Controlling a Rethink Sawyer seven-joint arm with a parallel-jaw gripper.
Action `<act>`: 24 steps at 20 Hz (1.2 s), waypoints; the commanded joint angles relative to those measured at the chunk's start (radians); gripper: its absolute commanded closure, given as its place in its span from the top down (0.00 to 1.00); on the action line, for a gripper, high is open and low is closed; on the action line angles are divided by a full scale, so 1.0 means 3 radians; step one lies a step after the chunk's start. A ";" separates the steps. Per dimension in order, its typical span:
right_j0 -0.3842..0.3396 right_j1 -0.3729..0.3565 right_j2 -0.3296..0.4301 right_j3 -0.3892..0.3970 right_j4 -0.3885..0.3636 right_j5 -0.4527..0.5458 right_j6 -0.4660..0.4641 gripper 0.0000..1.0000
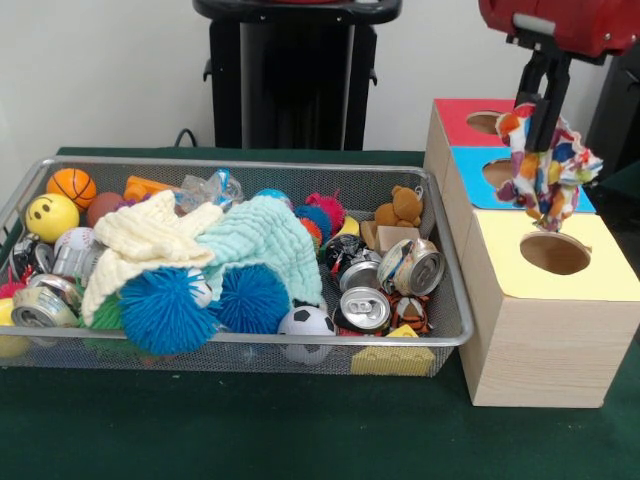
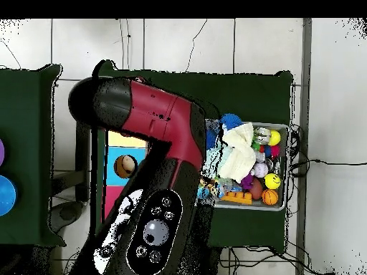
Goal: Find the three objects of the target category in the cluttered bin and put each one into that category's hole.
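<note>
On a green-covered bench [image 1: 250, 430] before a pale wall, a wire bin [image 1: 230, 352] holds balls, crushed cans, a small teddy bear [image 1: 401, 207] and two folded cloths, one cream [image 1: 150, 245] and one mint [image 1: 262, 245]. Beside it stands a wooden box [image 1: 540, 345] with red, blue and yellow tops, each with a hole. The tool [image 1: 541, 118] pinches a multicoloured cloth [image 1: 550, 165], which hangs above the yellow hole [image 1: 555, 254], clear of the box.
</note>
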 commanded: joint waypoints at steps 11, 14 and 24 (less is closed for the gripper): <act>-0.0091 0.0293 0.0197 -0.0081 0.0144 0.0050 0.0884 0.00; -0.0091 0.0303 0.0195 -0.0086 0.0149 0.0048 0.0876 0.00; -0.0029 0.0360 0.0233 -0.0177 0.0250 0.0106 0.1022 0.00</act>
